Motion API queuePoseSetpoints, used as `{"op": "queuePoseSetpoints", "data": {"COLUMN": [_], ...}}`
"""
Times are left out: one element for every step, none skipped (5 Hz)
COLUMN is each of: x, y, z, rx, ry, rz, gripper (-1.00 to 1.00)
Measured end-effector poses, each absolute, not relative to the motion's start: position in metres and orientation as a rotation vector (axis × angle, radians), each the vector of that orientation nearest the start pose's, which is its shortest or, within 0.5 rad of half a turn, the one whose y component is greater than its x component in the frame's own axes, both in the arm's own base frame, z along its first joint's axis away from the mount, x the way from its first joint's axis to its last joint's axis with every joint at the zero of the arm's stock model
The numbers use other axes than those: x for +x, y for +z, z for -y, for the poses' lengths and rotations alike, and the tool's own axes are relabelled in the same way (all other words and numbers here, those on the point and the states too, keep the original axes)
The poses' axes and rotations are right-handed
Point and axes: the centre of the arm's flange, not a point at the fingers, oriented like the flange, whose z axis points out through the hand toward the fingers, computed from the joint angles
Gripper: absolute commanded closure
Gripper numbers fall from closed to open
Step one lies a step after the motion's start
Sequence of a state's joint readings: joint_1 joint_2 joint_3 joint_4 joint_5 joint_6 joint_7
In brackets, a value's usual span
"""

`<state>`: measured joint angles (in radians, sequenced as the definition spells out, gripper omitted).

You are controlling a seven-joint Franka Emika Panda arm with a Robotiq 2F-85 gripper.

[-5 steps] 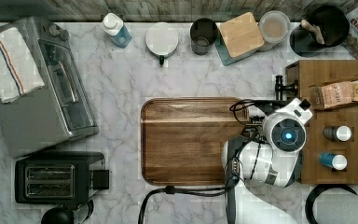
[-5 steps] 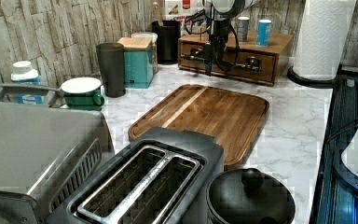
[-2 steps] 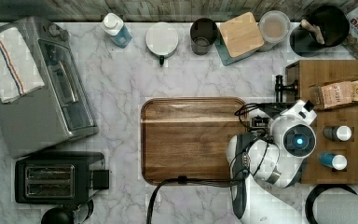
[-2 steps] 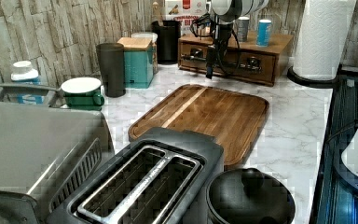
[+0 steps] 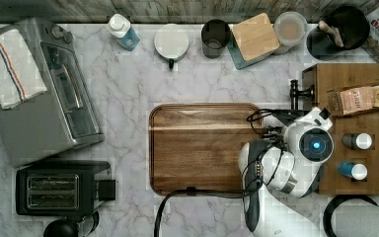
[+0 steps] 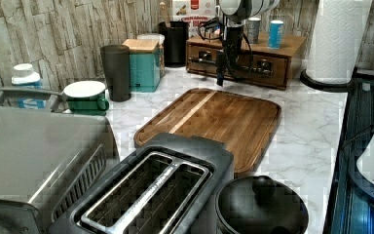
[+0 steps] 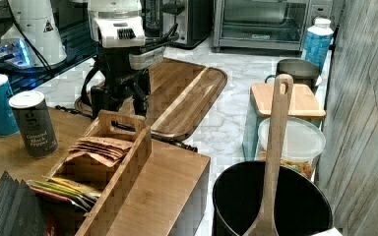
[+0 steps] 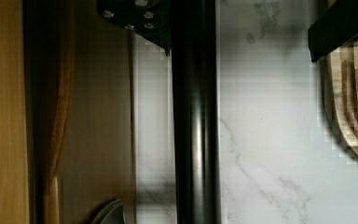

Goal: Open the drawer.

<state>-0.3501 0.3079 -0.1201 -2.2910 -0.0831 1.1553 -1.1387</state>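
Black bar handle (image 8: 195, 140) on the drawer (image 6: 253, 66) at the worktop's (image 5: 128, 89) box sits between open end effector (image 6: 220, 78) fingers; next: close, pull straight out.

white marbled worktop (image 5: 202, 79) under even light; grey wood-plank wall (image 6: 53, 29) behind, running along the worktop's far edge.

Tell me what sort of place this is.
Most likely a home-style kitchen counter: a marble-look countertop holding a toaster and a toaster oven, plus a wooden tray and a paper towel roll.
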Motion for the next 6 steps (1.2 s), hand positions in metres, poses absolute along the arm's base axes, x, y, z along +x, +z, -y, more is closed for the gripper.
{"op": "queuePoseSetpoints", "data": {"x": [0.488,0.490,0.492,0.495,0.496,0.498], "y": [0.229,0.230,0.234,0.233,0.234,0.233], "z": [0.239,0.227,0.208,0.179,0.147,0.112], "rx": [-3.219,-3.204,-3.193,-3.178,-3.163,-3.153], "ry": [-0.125,-0.111,-0.081,-0.064,-0.061,-0.027], "rz": [-0.100,-0.078,-0.047,-0.049,-0.049,-0.014], "gripper": [-1.00,-1.00,-1.00,-1.00,-1.00,-1.00]}}
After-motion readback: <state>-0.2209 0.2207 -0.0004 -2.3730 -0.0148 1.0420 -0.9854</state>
